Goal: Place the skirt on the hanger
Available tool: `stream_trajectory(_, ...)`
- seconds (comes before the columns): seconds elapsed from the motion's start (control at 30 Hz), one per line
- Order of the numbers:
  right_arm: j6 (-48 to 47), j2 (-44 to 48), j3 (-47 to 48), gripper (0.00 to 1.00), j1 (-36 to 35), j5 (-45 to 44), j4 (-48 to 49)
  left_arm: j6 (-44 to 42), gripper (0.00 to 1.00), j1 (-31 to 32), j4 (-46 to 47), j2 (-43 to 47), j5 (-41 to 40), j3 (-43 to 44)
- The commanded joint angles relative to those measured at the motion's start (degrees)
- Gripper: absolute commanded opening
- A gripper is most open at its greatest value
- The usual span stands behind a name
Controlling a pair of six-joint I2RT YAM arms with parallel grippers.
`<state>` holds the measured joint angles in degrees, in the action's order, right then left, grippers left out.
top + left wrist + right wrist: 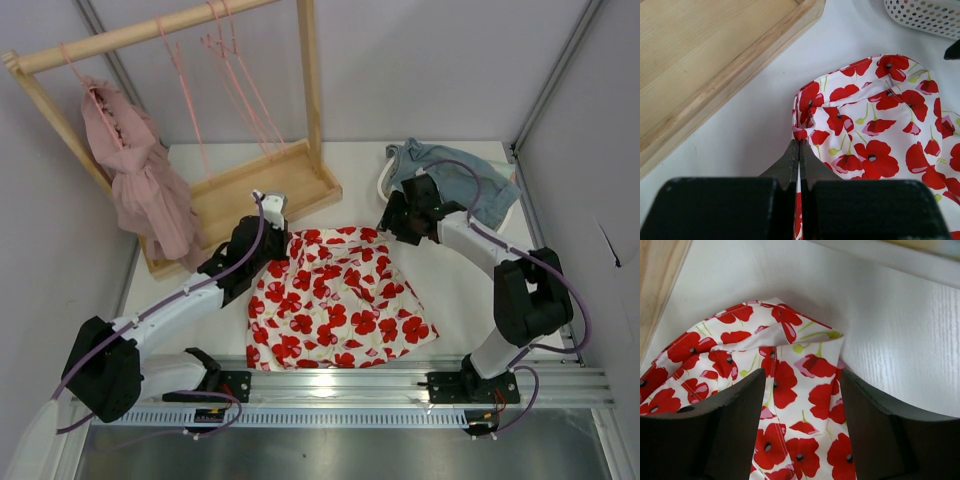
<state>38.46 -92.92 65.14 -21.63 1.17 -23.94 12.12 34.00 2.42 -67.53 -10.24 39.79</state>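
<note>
The skirt point(335, 298), white with big red flowers, lies spread on the white table between the arms. My left gripper point(799, 144) is shut on the skirt's point(880, 130) left top corner, cloth pinched between the fingers. My right gripper point(802, 377) is open, its fingers point(740, 405) standing either side of the skirt's point(790, 390) right top corner, down at the cloth. Several thin pink hangers point(240, 80) hang from the wooden rail at the back, away from both grippers.
The wooden rack point(255, 190) with its tray base stands at the back left, a dusty-pink ruffled garment point(140, 180) hanging on it. A white perforated basket point(925, 15) with blue-grey cloth point(460, 180) sits at the back right. Walls close in on both sides.
</note>
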Motion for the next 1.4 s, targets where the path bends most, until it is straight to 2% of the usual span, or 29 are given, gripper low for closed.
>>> stream_trajectory(0.0, 0.40, -2.51, -0.02, 0.65, -1.57, -5.20, 9.53, -1.40, 0.00, 0.19, 2.68, -0.32, 1.18, 2.05)
stream_trajectory(0.2, -1.98, -6.48, 1.04, 0.57, -2.72, -11.27, 7.34, -0.78, 0.00, 0.19, 3.39, -0.94, 1.89, 1.17)
stream_trajectory(0.3, -2.16, -7.09, 0.16, 0.58, -3.33, -13.38, 6.19, -0.87, 0.00, 0.19, 3.12, -1.73, 1.71, 1.52)
stream_trajectory(0.37, -3.03, -7.53, -0.63, 0.63, -4.12, -14.70, 6.45, -1.13, 0.00, 0.19, 3.38, -2.25, 1.89, 1.52)
stream_trajectory(0.43, -3.48, -8.23, -0.81, 0.64, -4.30, -14.53, 6.80, -1.22, 0.00, 0.19, 3.65, -2.70, 1.98, 1.69)
stream_trajectory(0.63, -3.91, -11.66, -0.19, 0.59, -4.48, -12.95, 9.17, -1.75, 0.00, 0.10, 3.65, -3.40, 2.07, 2.22)
stream_trajectory(0.7, -5.14, -12.36, 0.07, 0.52, -4.91, -13.12, 10.05, -2.01, 0.00, 0.10, 3.56, -3.14, 1.98, 2.40)
stream_trajectory(0.73, -5.23, -12.46, 0.24, 0.36, -5.00, -13.91, 10.67, -2.10, 0.00, 0.02, 3.39, -3.05, 1.89, 2.57)
stream_trajectory(0.8, -5.41, -11.85, 1.03, 0.15, -5.27, -14.18, 10.93, -2.45, 0.00, 0.02, 2.60, -2.79, 1.72, 3.01)
stream_trajectory(0.83, -5.41, -11.41, 1.39, 0.00, -5.27, -14.26, 10.76, -2.54, 0.00, 0.02, 2.25, -2.61, 1.63, 3.53)
stream_trajectory(0.87, -5.50, -10.71, 1.74, 0.00, -5.44, -14.27, 10.67, -2.63, 0.00, -0.07, 1.81, -2.35, 1.54, 4.15)
stream_trajectory(1.03, -11.99, 0.07, 2.18, 0.00, -6.85, -12.34, 13.74, -4.82, 0.00, -0.25, -0.83, 1.86, 2.85, 6.96)
stream_trajectory(1.2, -17.71, 13.71, 0.77, 0.00, -7.02, -2.50, 18.76, -8.42, 0.00, -0.34, -6.53, 10.47, 4.00, 13.72)
stream_trajectory(1.37, -19.30, 28.55, -0.45, 0.00, -6.94, 5.67, 16.92, -8.60, 0.00, -0.25, -11.02, 20.14, 5.58, 18.21)
